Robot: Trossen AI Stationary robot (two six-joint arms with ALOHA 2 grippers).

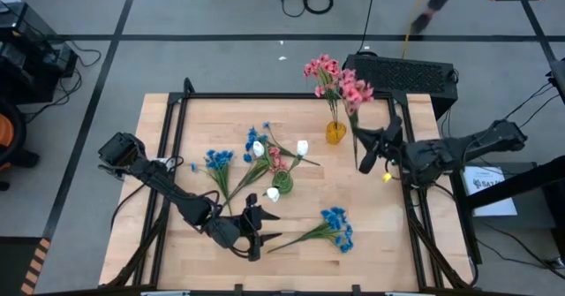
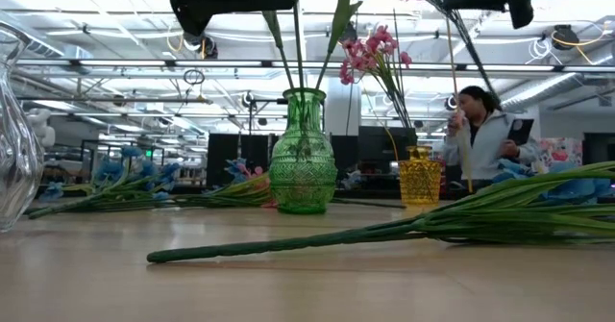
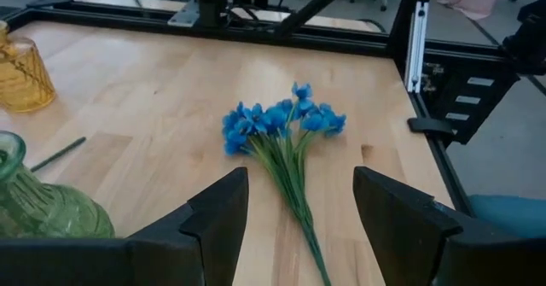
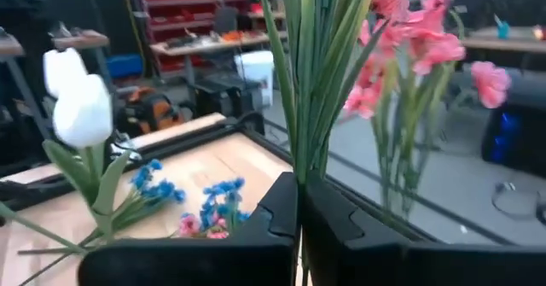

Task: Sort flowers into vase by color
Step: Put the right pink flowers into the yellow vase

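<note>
Upright, the pink spray (image 1: 351, 93) — stem pinched by right fingers (image 4: 281, 218).

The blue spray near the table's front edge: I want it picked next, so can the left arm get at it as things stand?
Probably yes. The left gripper is open with the blue spray's stem lying bare on the table below and ahead of its fingers; nothing blocks it.

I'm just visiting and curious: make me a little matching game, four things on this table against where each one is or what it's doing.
Things:
1. left gripper
2. right gripper
3. green vase
4. yellow vase

States:
A. holds pink flowers
B. open above a blue spray lying on the table
C. holds white buds
D. shut on a pink spray's stems

Pairs: 1-B, 2-D, 3-C, 4-A
</note>
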